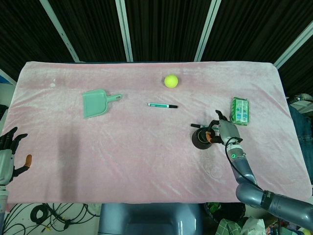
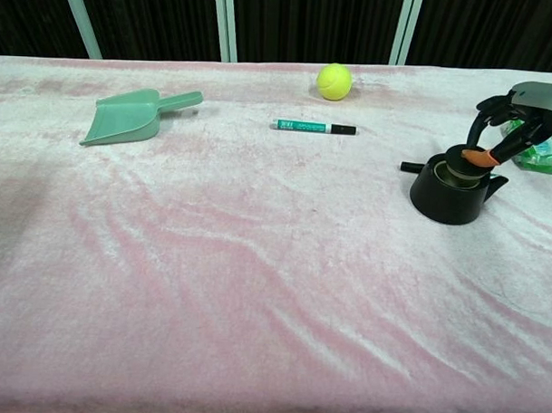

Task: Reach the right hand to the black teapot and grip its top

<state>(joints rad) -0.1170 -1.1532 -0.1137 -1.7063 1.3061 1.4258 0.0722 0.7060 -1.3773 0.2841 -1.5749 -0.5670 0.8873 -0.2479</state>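
Observation:
The black teapot (image 1: 200, 140) (image 2: 448, 195) stands on the pink cloth at the right, a marker's black cap sticking out at left from behind it. Its round black lid (image 2: 460, 162) sits at the pot's mouth, slightly tilted. My right hand (image 1: 223, 132) (image 2: 512, 111) reaches over the pot from the right and pinches the lid between an orange-tipped thumb and the fingers. My left hand (image 1: 7, 157) hangs off the table's left front corner, fingers spread, holding nothing; the chest view does not show it.
A green packet (image 1: 240, 110) (image 2: 544, 153) lies just behind the right hand. Further back are a teal marker (image 1: 163, 105) (image 2: 317, 127) and a tennis ball (image 1: 170, 81) (image 2: 334, 81). A green dustpan (image 1: 95, 104) (image 2: 125, 118) lies at the left.

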